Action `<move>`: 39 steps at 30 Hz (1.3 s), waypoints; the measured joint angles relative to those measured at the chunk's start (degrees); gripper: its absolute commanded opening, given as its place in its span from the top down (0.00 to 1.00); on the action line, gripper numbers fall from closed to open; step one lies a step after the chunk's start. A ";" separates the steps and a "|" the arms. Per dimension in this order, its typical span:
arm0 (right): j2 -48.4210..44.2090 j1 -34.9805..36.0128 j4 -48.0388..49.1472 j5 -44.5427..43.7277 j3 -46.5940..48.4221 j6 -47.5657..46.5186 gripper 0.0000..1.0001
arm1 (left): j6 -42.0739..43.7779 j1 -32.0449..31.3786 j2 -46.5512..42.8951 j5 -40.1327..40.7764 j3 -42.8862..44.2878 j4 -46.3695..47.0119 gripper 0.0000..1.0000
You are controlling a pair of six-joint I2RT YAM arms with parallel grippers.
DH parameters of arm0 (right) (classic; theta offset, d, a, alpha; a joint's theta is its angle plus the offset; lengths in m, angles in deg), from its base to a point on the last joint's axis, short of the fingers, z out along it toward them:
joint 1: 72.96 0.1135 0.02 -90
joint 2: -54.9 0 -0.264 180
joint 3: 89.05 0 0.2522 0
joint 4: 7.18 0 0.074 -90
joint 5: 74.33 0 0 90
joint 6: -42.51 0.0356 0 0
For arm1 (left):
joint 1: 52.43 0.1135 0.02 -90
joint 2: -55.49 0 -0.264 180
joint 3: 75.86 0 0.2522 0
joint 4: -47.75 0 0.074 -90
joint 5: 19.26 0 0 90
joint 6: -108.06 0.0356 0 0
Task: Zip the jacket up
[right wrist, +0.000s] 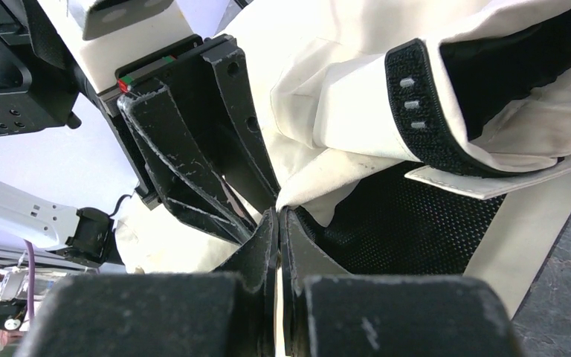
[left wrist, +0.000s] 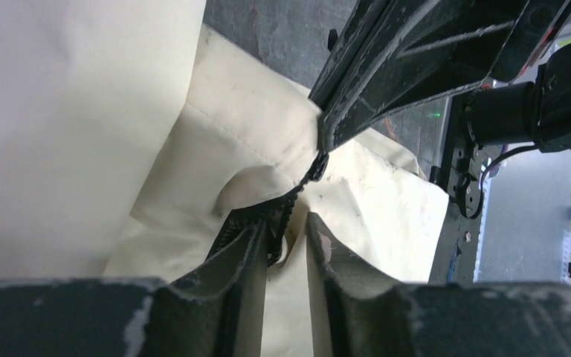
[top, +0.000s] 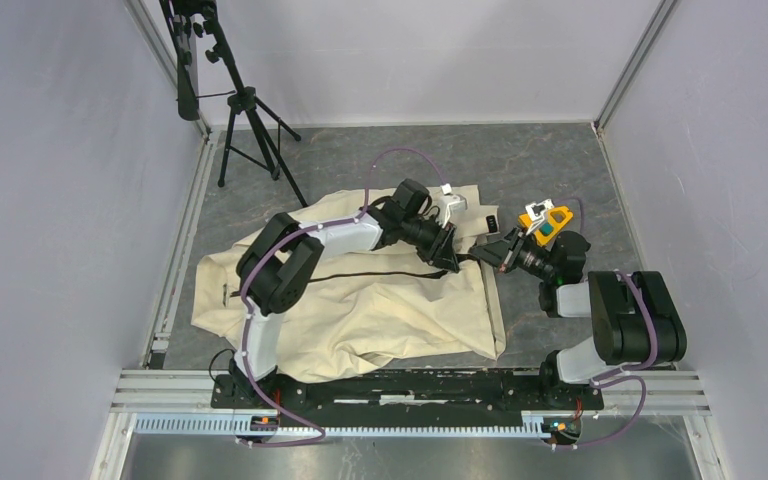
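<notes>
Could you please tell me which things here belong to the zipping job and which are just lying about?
Job: wrinkled cream fabric jacket, its long dark zipper, left gripper, right gripper.
Lying about: black tripod stand, back left.

The jacket (top: pixel 360 310), cream and creased, lies spread flat, mostly left of both pincers. Its dark zipper (top: pixel 360 273) crosses the front, enters the gap between the left gripper (top: pixel 450 257) fingers and reaches the right gripper (top: pixel 487 252), whose tips pinch the fabric beside black mesh lining.
</notes>
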State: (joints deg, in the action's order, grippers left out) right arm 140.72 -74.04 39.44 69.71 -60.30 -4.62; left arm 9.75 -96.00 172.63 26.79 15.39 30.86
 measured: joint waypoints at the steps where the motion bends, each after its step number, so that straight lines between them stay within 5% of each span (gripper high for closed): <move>1: 0.20 0.00 0.26 0.07 0.00 0.28 1.00 | -0.02 0.00 0.04 0.07 0.15 -0.20 0.76; 4: 0.52 -0.07 0.55 0.17 0.00 0.79 1.00 | 0.07 -0.09 0.57 0.31 1.99 -1.66 0.97; 22: 0.92 1.95 -3.26 -1.60 1.84 -1.55 1.00 | 2.64 -2.36 1.36 6.80 8.81 -10.71 0.98; 25: 1.36 1.92 -2.38 -1.60 1.81 -0.24 1.00 | 2.69 -2.54 1.33 7.96 8.81 -10.64 0.90; 33: 2.01 1.33 -1.29 -1.22 1.49 2.14 1.00 | 0.09 -2.54 0.79 9.60 7.89 -10.86 0.51; 39: 2.01 1.33 -1.07 -0.02 1.27 2.78 1.00 | -3.82 -2.49 -2.78 11.58 3.98 -10.01 0.61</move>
State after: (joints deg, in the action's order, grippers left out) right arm 142.73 -72.71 38.36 69.69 -59.03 -1.84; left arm 5.92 -98.50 169.86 38.38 19.37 20.85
